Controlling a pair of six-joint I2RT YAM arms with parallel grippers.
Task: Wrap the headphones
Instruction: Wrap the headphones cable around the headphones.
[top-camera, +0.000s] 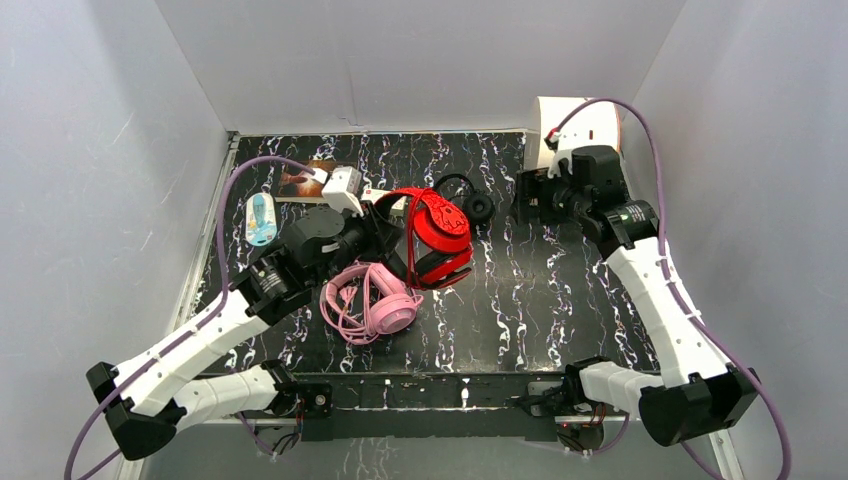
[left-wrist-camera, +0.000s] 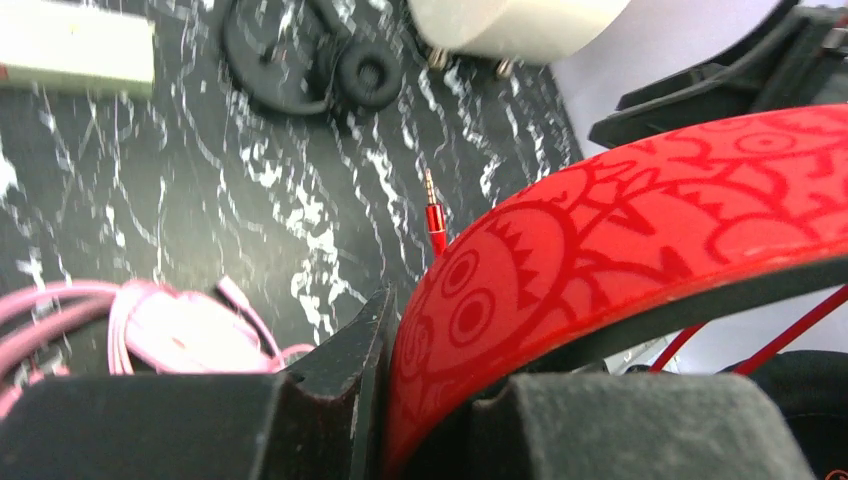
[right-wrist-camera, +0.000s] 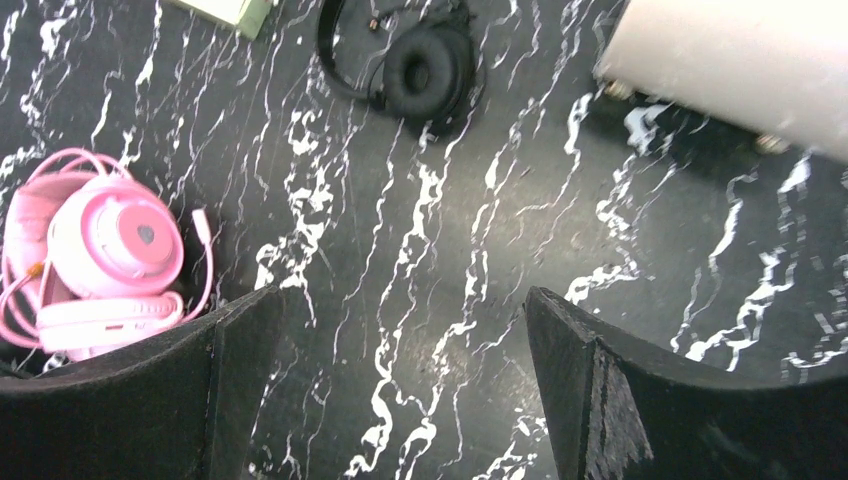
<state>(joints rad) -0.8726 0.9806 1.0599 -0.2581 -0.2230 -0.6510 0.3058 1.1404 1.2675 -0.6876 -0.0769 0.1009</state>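
Note:
The red headphones (top-camera: 437, 236) hang tilted above the middle of the table, with my left gripper (top-camera: 388, 238) shut on their patterned headband (left-wrist-camera: 640, 225). Their red cable runs behind the band, and its jack plug (left-wrist-camera: 435, 216) dangles free. The pink headphones (top-camera: 378, 306) lie on the table just below the red ones, with their cable looped beside them. Towards the back lie the small black headphones (top-camera: 468, 200). My right gripper (top-camera: 528, 197) hovers right of the black set, open and empty (right-wrist-camera: 400, 320), over bare marbled table. In the right wrist view the pink set (right-wrist-camera: 110, 250) is at the left and the black set (right-wrist-camera: 420, 70) at the top.
A white rounded device (top-camera: 575, 125) stands at the back right corner. At the back left lie a blue-and-white packet (top-camera: 262, 218), a brown card (top-camera: 303, 180) and a small white box (top-camera: 345, 186). White walls close in the black marbled table (top-camera: 560, 290) on three sides.

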